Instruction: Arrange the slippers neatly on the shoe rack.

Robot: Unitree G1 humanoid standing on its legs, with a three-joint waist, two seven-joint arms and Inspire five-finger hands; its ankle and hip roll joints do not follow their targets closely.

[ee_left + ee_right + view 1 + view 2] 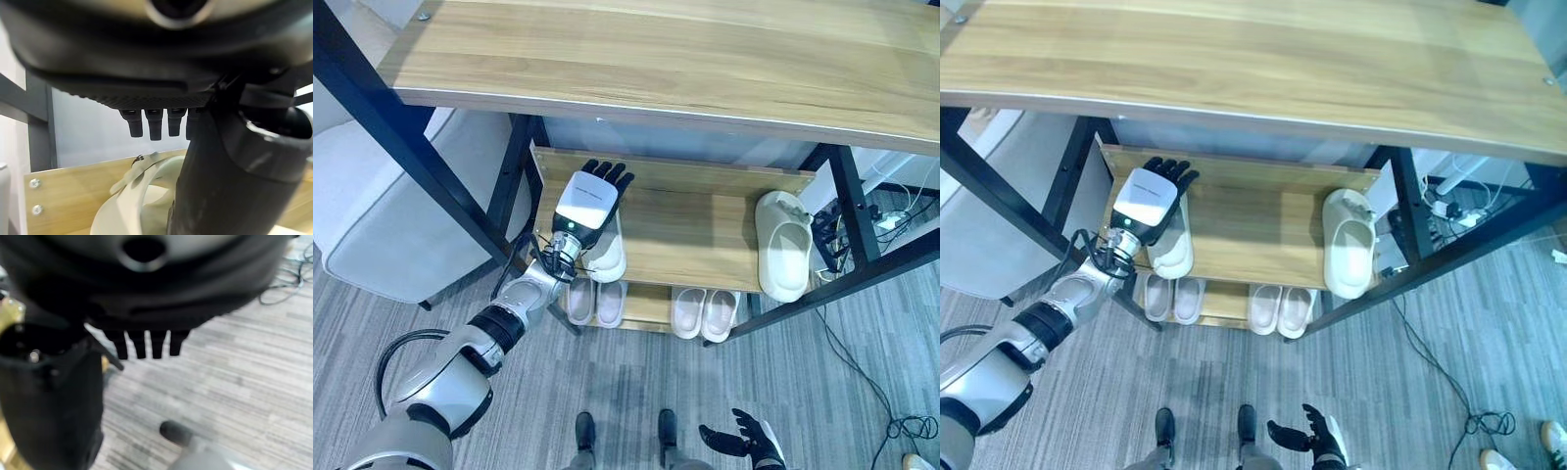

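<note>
I have the left hand (586,203) over the slipper (607,257) at the left end of the shoe rack's upper shelf (690,227). Its fingers (149,125) are straight and relaxed above the slipper, holding nothing as far as I can judge; the thumb's contact is hidden. The right hand (744,439) hangs low over the floor, fingers loosely spread, empty.

To finish this step well, I would grip the slipper and move it right along the shelf, towards its mate.

Count: two slippers on the upper shelf, well apart, the other (782,244) at the right end; two pairs, four slippers, on the lower shelf (648,305).
</note>
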